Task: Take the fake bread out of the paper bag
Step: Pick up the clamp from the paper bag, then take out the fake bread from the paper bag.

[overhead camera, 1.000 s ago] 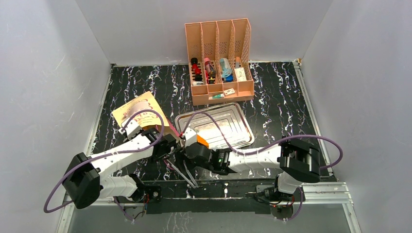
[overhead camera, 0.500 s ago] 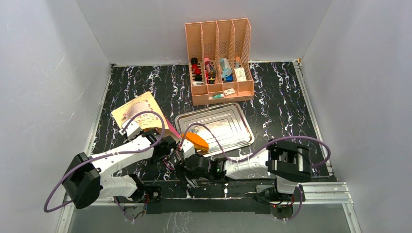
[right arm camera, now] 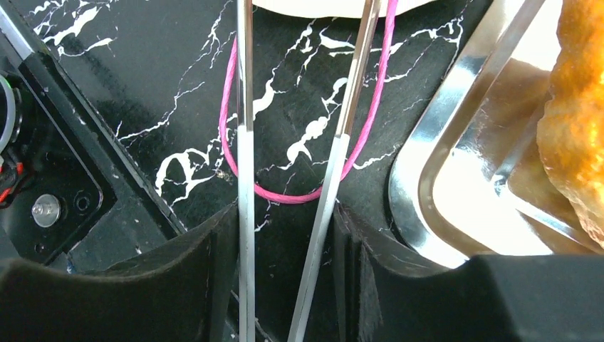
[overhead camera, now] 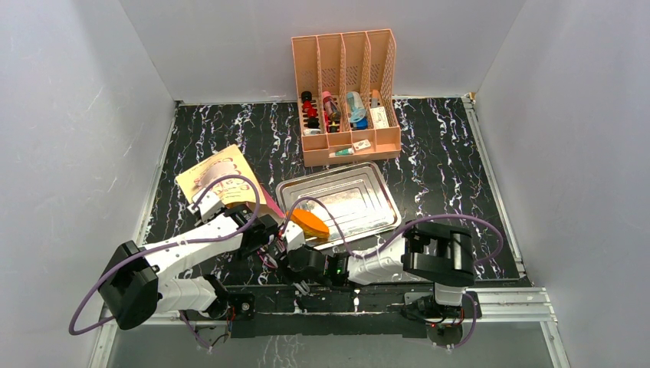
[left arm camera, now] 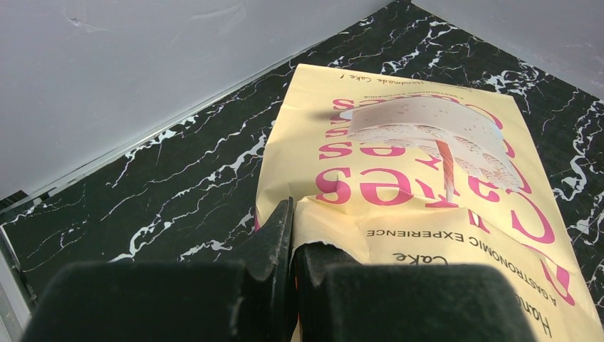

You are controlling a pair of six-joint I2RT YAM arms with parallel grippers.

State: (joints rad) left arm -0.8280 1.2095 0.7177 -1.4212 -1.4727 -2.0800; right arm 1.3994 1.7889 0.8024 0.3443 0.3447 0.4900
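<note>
The paper bag (overhead camera: 217, 175) is at the left, its near end held up, cream with pink "Cakes" lettering, and takes up the right half of the left wrist view (left arm camera: 427, 178). My left gripper (overhead camera: 264, 224) (left arm camera: 292, 235) is shut on the bag's near paper edge. The orange-brown fake bread (overhead camera: 310, 223) (right arm camera: 573, 107) lies outside the bag, on the near-left corner of the metal tray (overhead camera: 368, 218) (right arm camera: 434, 185). My right gripper (overhead camera: 291, 247) (right arm camera: 285, 214) holds metal tongs (right arm camera: 244, 142). Their two arms are spread, empty, and point toward the bag's mouth, left of the bread.
A pink cord handle (right arm camera: 299, 196) loops on the table under the tongs. A peach slotted organizer (overhead camera: 345, 96) with small items stands at the back centre. Grey walls enclose the black marbled table on three sides.
My right gripper has moved down toward the table with the tongs. The bread, partly covered before, now lies in the open on the tray corner. The left gripper has not moved.
</note>
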